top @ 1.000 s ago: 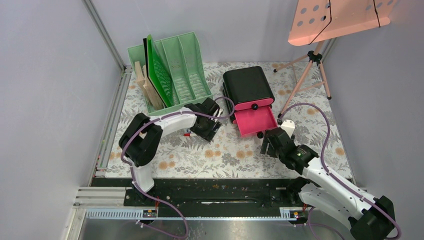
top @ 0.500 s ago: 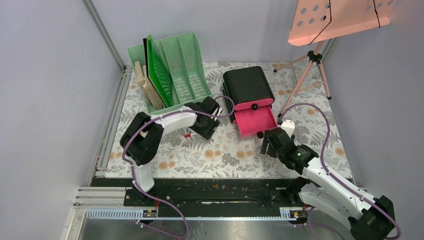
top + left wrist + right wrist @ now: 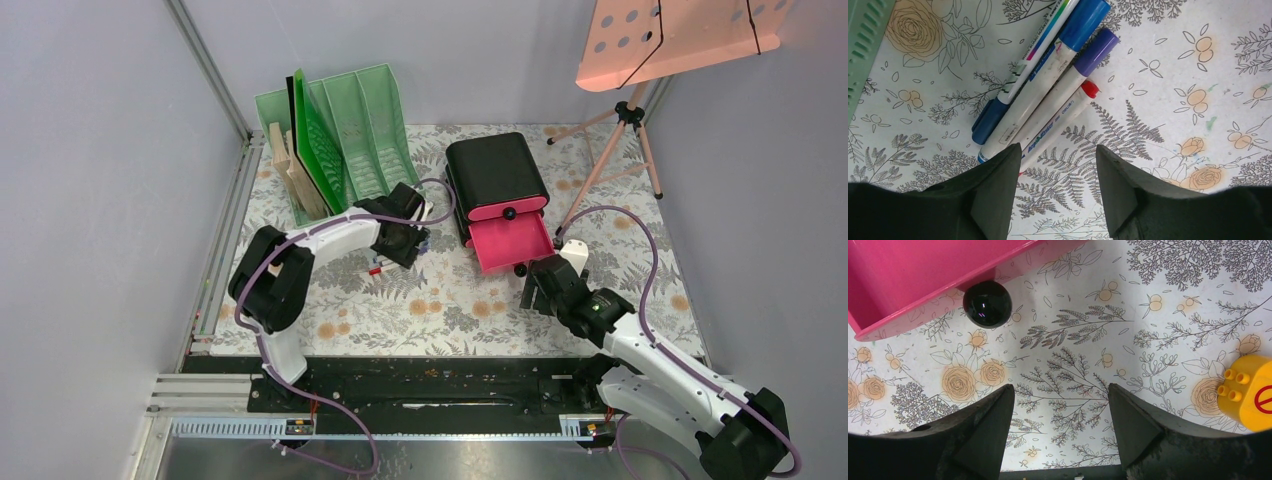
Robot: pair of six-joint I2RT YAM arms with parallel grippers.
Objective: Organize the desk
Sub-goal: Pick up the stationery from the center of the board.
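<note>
Markers (image 3: pixel 1048 90) lie bunched on the desk (image 3: pixel 1173 150) before the open left claw (image 3: pixel 1058 152).

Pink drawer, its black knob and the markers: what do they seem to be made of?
Pink drawer: likely moulded plastic, smooth, evenly coloured, with a soft sheen. Black knob: glossy, probably plastic; it shows small bright reflections. Markers: plastic-looking white barrels with printed labels, scuffed, and smooth blue, purple and red caps.
</note>
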